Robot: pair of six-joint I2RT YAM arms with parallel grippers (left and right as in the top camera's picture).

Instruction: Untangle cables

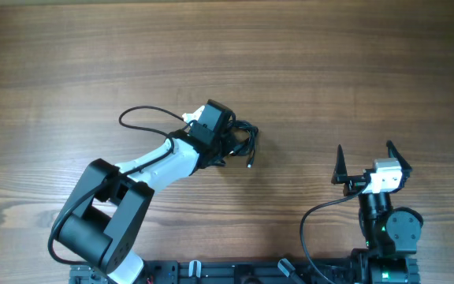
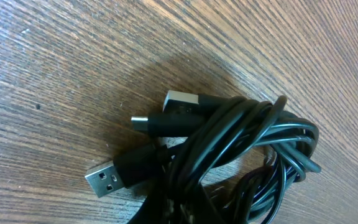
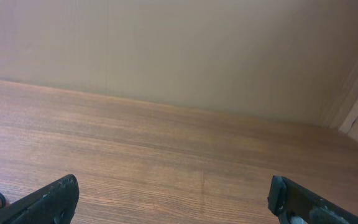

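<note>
Cables [image 1: 241, 142]: thin, black and glossy, wound into one tight knotted bundle on the bench [image 1: 53, 63], near its middle and well apart from the right arm. Up close from the left wrist, several looped strands crossing over and under one another, shiny with pale streaks along the curves. Three plug ends sticking out of the heap toward the left of that view: a flat silver plug [image 2: 103, 180] with its open face up, a small narrow plug [image 2: 140, 122] above it, and a squarish silver end [image 2: 180, 99] at the top, half tucked under a loop. In the overhead view, one loose end [image 1: 249, 163] trailing out on the near side of the bundle.

Left claw [image 1: 228, 140] right over the bundle, closed tight. Fingertips in sight at the bottom middle of the wrist view, but dark against the black cable, and masked by the wrist housing from above, so a grip on any strand impossible to confirm. Lower edge of the bundle cut off by the wrist frame. Single strands impossible to trace through the knot. Right claw [image 1: 366, 158] spread wide and holding nothing, hanging above the bench near its right end. Only a dark sliver of the bundle visible at the far left edge of the right wrist view.
</note>
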